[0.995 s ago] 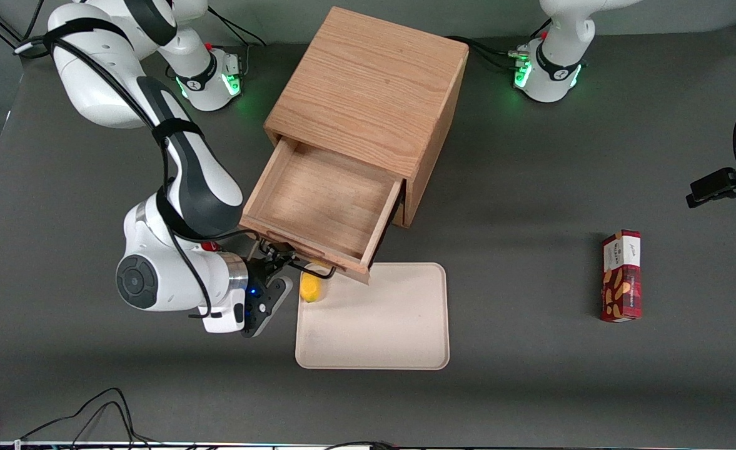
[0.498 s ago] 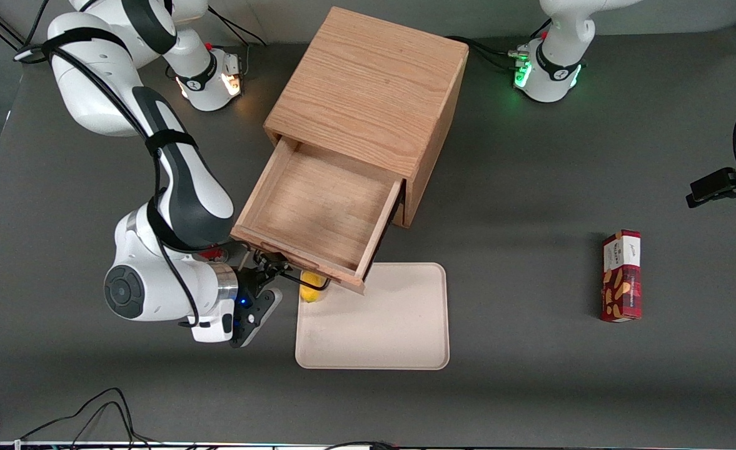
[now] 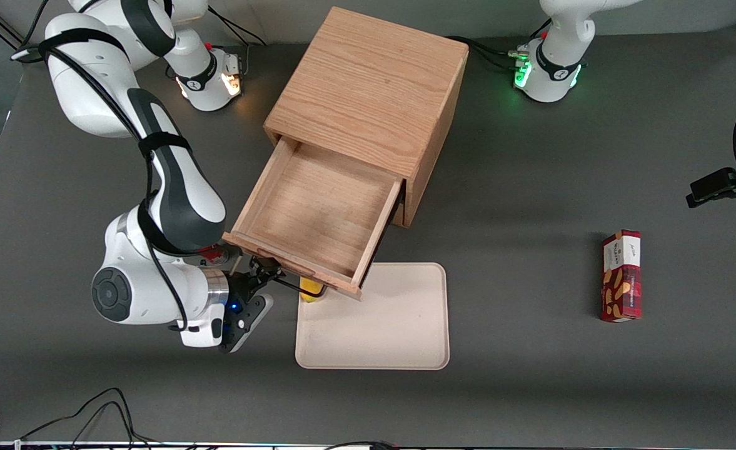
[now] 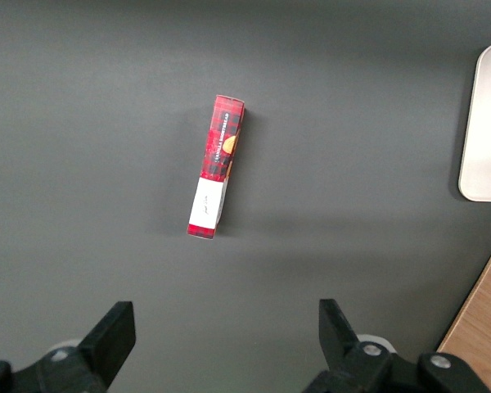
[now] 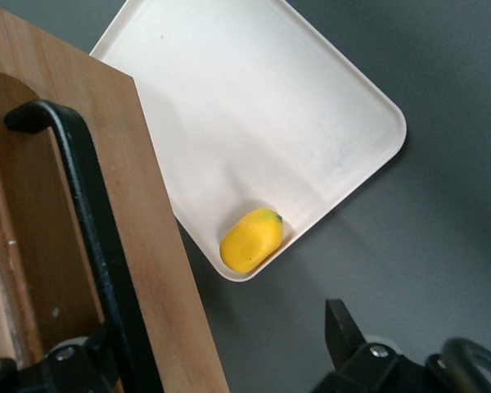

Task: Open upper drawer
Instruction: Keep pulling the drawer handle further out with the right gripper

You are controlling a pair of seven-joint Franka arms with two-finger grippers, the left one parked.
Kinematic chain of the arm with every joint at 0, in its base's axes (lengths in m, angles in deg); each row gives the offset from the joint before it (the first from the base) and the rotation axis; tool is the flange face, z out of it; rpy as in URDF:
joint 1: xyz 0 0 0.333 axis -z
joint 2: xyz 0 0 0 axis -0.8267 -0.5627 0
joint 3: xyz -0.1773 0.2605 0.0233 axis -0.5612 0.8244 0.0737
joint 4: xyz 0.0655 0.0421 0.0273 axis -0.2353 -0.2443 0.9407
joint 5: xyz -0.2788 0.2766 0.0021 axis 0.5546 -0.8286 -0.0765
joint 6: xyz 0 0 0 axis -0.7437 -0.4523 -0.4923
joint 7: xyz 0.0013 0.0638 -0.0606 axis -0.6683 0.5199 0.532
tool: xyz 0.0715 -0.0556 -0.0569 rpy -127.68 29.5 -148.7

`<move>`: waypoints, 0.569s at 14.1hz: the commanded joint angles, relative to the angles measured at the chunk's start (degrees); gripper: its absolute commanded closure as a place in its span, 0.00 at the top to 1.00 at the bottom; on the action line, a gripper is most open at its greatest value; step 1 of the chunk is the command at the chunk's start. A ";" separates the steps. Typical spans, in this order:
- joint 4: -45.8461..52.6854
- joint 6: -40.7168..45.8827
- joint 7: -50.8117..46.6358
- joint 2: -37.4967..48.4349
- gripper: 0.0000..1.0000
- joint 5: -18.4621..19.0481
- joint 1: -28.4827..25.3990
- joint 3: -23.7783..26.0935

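The oak cabinet (image 3: 368,81) stands in the middle of the table. Its upper drawer (image 3: 317,206) is pulled far out, showing a bare wood floor. The drawer's front panel (image 5: 155,246) overhangs a corner of the tray. My right gripper (image 3: 261,272) sits at the front panel, at the end of the black wire handle (image 3: 296,286) nearest the working arm. In the right wrist view the gripper (image 5: 217,327) is open. One finger (image 5: 86,360) is tucked under the handle bar (image 5: 90,221), between it and the panel. The second finger (image 5: 340,327) stands well apart over the table.
A cream tray (image 3: 393,331) lies on the table in front of the drawer, with a small yellow fruit (image 3: 308,290) in the corner under the drawer front. A red snack box (image 3: 621,275) lies toward the parked arm's end. Cables trail along the table's near edge.
The upper drawer has slid farther out of the cabinet. My gripper has moved with its handle, toward the front camera and the working arm's end. The drawer front now covers more of the fruit.
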 commanded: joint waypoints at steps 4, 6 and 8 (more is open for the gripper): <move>5.18 0.18 -1.12 -2.24 1.00 -0.91 0.22 -0.30; 5.70 -0.08 -1.29 -2.51 1.00 -0.91 0.22 -0.30; 5.79 -0.78 -1.82 -2.51 1.00 -0.91 0.22 -0.30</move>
